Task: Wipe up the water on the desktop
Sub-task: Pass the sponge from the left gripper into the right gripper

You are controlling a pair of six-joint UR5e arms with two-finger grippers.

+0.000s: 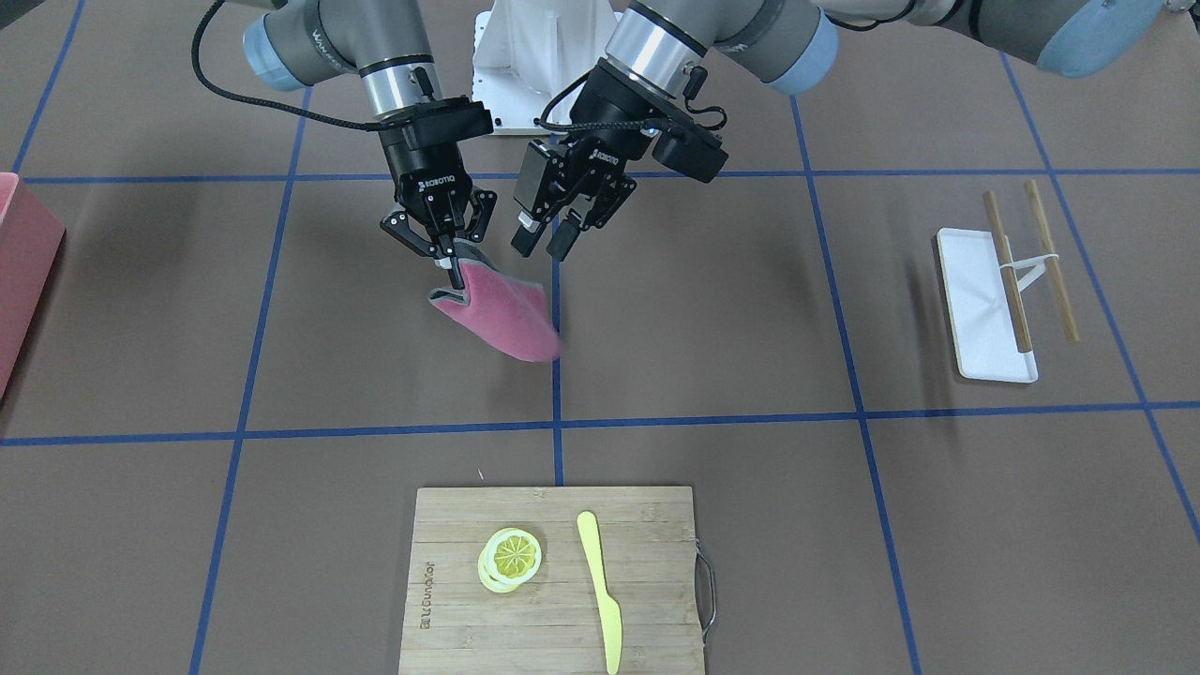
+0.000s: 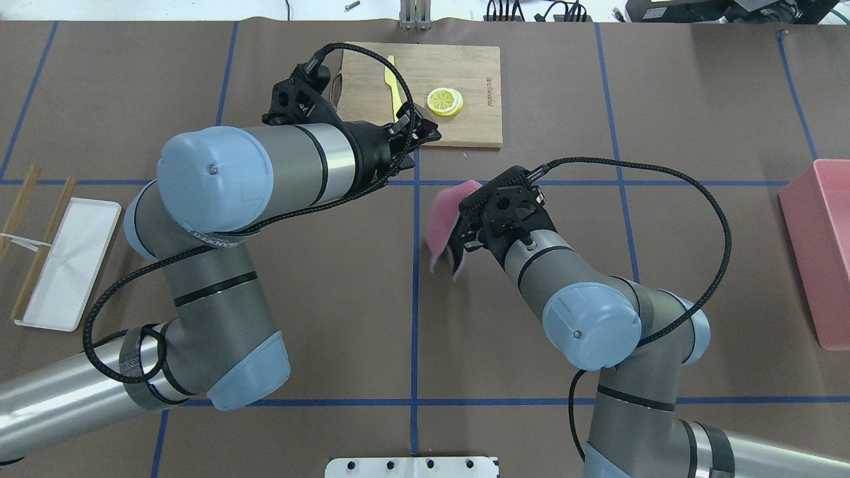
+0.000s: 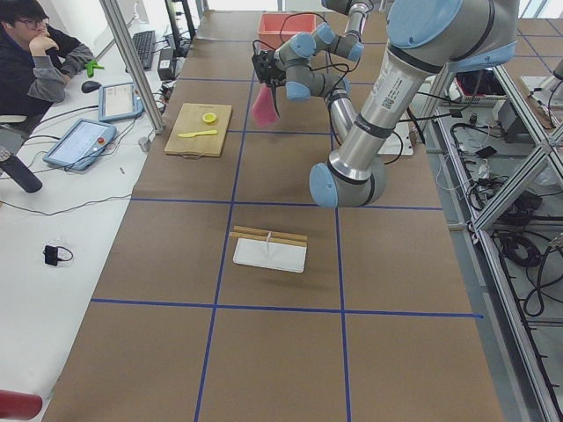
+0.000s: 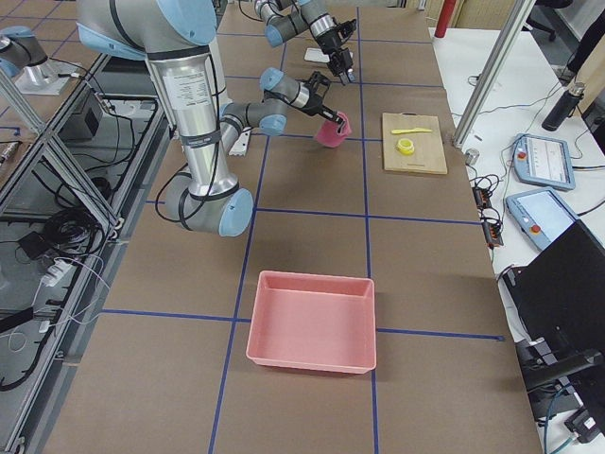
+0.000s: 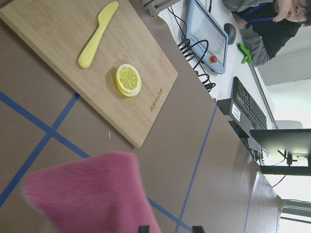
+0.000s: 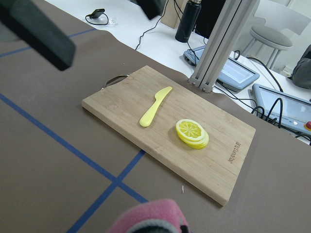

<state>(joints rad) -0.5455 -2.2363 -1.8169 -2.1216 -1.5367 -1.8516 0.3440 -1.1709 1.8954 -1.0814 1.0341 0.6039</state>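
The desktop is brown with blue tape lines; I see no water on it. My right gripper is shut on the top edge of a pink cloth, which hangs tilted just above the desktop near the centre tape line. The cloth also shows in the overhead view, in the left wrist view and in the right wrist view. My left gripper is open and empty, close beside the cloth's upper end, also seen from overhead.
A bamboo cutting board with lemon slices and a yellow knife lies on the operators' side. A white tray with chopsticks sits on my left. A pink bin stands on my right.
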